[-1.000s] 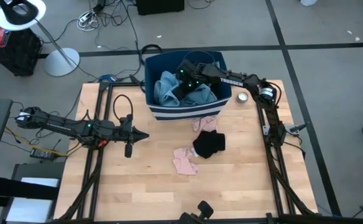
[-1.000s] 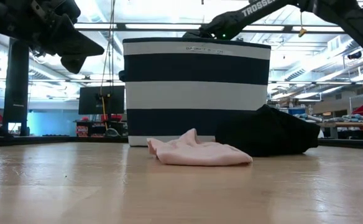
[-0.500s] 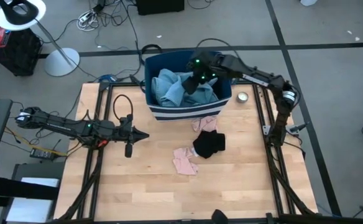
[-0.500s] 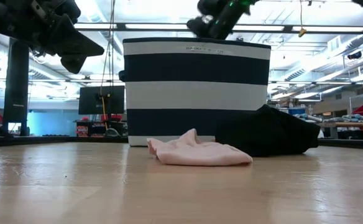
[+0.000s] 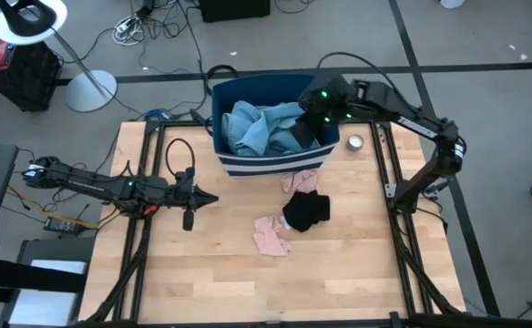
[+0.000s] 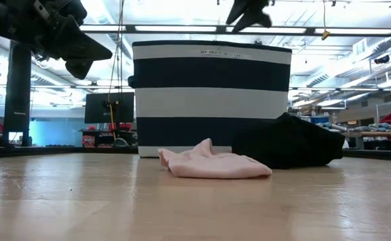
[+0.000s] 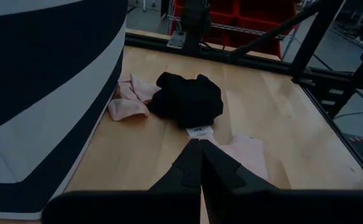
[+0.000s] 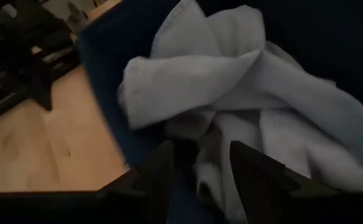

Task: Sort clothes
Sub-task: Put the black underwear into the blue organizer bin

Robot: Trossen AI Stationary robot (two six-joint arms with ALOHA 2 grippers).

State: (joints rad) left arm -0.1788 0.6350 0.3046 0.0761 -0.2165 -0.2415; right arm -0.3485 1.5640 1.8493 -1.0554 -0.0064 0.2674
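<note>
The light blue denim pieces (image 5: 264, 128) lie crumpled in the striped bin (image 5: 271, 165) — soft but fairly heavy, best pinched at a raised fold. Black garment (image 5: 305, 210) and pink piece (image 5: 271, 236) sit on the table (image 5: 202, 273). Right gripper (image 5: 319, 111) hangs above the bin, fingers apart, empty — left gripper (image 5: 209, 198) closed, waiting.

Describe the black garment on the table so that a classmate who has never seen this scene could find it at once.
Start at the navy bin with white stripes at the table's far edge. Just in front of it, on the wood, lies the black garment, crumpled between two pale pink pieces. It is the only dark cloth lying on the tabletop.
</note>
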